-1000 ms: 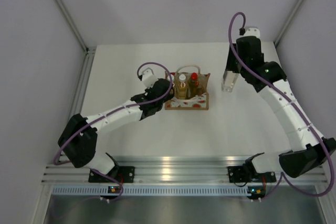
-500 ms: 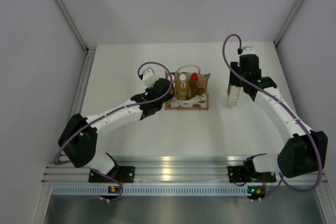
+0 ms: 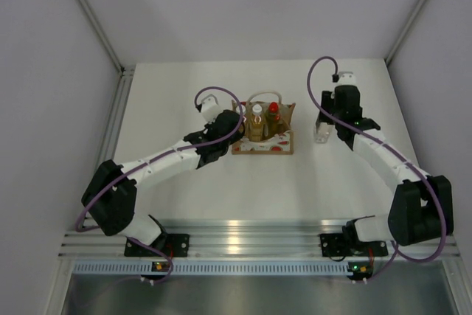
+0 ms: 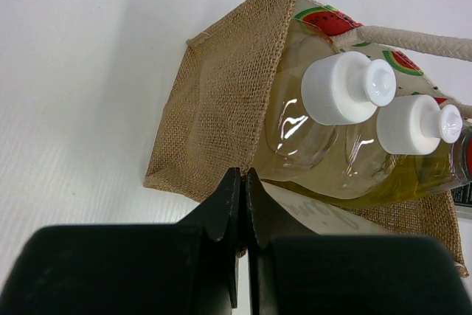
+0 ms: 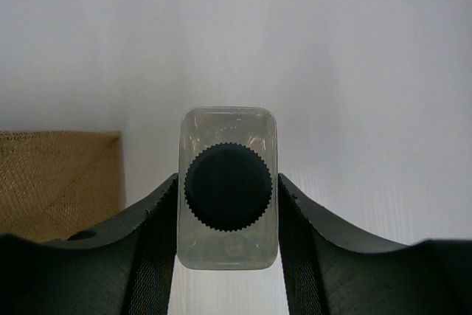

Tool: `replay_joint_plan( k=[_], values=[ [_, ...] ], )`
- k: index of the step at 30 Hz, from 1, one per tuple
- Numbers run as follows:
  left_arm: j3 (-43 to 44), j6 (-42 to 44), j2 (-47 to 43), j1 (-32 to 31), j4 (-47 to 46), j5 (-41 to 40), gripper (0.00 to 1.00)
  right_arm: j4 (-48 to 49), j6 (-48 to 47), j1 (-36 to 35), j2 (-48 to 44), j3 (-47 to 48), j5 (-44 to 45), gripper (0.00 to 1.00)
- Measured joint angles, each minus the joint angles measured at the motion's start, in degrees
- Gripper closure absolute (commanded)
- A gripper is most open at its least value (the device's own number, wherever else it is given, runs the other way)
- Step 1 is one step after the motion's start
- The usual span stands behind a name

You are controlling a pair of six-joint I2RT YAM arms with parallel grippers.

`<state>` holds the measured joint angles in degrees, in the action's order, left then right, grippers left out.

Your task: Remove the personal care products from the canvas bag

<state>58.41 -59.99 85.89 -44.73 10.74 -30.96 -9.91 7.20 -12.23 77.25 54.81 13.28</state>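
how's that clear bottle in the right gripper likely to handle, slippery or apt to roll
The clear bottle has glossy smooth walls, so it may slip in the right gripper. Its flat-sided rectangular body probably won't roll. It looks see-through and empty, so likely light and tippy.

Two of a kind here: left arm point(image 3: 158, 158) and right arm point(image 3: 383, 156) both wear white shells broken up by chunky black joint housings; a purple cable point(image 3: 221, 95) loops off each wrist and trails down the links; black bases point(image 3: 158, 245) at the near end, a small green light point(image 3: 359, 267) by the right one; left gripper point(image 4: 242, 176) shows matte black, sharp-edged wedge fingers; right gripper point(image 5: 228, 182) shows smoother, rounded black fingers.
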Motion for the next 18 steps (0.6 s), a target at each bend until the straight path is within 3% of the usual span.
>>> replay_joint_plan(
  k=[2,5,6,8,10,12,18],
  values=[
    [0.0,0.07,0.0,0.0,0.0,0.04,1.0,1.42,-0.02,-0.02,0.07,-0.7,0.22,1.0],
    [0.0,0.13,0.0,0.0,0.0,0.04,1.0,3.43,-0.15,-0.02,0.07,-1.57,0.48,0.91],
    [0.02,0.13,0.02,0.0,0.0,0.07,1.0,3.61,-0.15,-0.02,0.07,-1.62,0.57,0.79],
    [0.2,0.15,0.15,0.0,0.02,0.09,1.0,4.11,-0.15,-0.02,0.07,-1.9,0.63,0.7],
    [0.37,0.17,0.26,0.0,0.07,0.15,1.0,4.17,-0.15,-0.02,0.07,-1.9,0.68,0.49],
    [0.39,0.2,0.26,0.0,0.15,0.22,1.0,4.13,-0.04,-0.02,0.07,-1.88,0.66,0.36],
    [0.42,0.35,0.26,0.0,0.2,0.26,1.0,2.6,0.07,-0.11,0.07,-0.98,0.61,0.3]
  ],
)
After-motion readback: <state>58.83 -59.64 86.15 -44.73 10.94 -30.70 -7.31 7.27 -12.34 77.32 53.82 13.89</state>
